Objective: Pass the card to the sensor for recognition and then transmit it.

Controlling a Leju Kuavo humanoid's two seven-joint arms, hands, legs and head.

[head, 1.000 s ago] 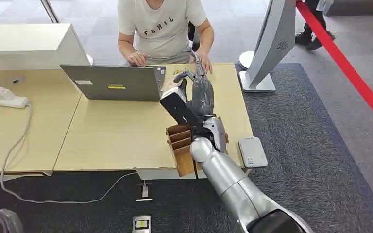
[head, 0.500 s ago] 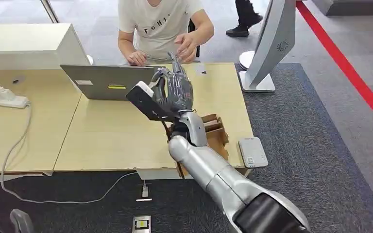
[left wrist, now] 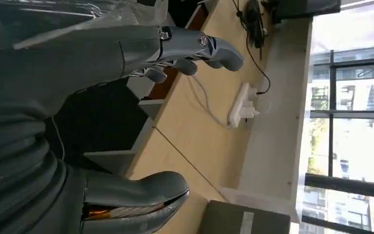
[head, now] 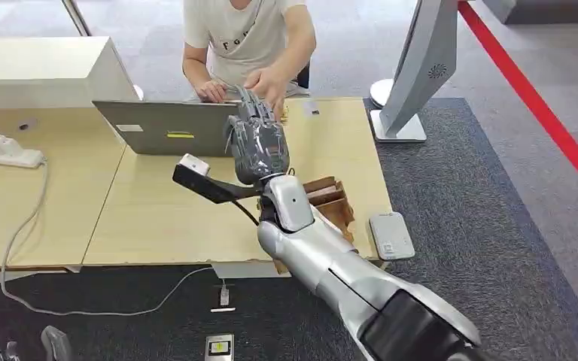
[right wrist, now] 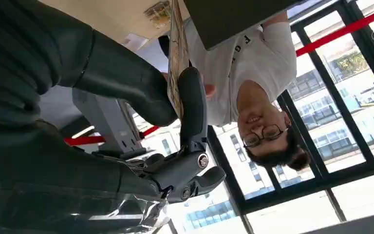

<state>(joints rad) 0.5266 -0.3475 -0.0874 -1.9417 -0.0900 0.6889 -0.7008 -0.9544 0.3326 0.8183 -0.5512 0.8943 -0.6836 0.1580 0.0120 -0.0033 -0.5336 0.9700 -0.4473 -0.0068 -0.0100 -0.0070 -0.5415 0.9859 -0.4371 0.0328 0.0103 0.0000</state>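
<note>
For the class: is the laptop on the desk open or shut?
Open. The laptop has its lid raised toward the person, whose hand rests behind it.

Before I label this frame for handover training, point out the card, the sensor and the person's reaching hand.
card [right wrist: 177, 53]: right wrist view, its thin edge above the thumb.
sensor [head: 391, 235]: head view, middle of its white top face.
person's reaching hand [head: 265, 81]: head view, back of the hand.

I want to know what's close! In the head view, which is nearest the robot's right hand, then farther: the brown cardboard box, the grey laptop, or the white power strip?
From the right hand:
1. Grey laptop, just beside it toward the robot's left.
2. Brown cardboard box, at the table's near edge.
3. White power strip, far off at the table's left end.
</note>
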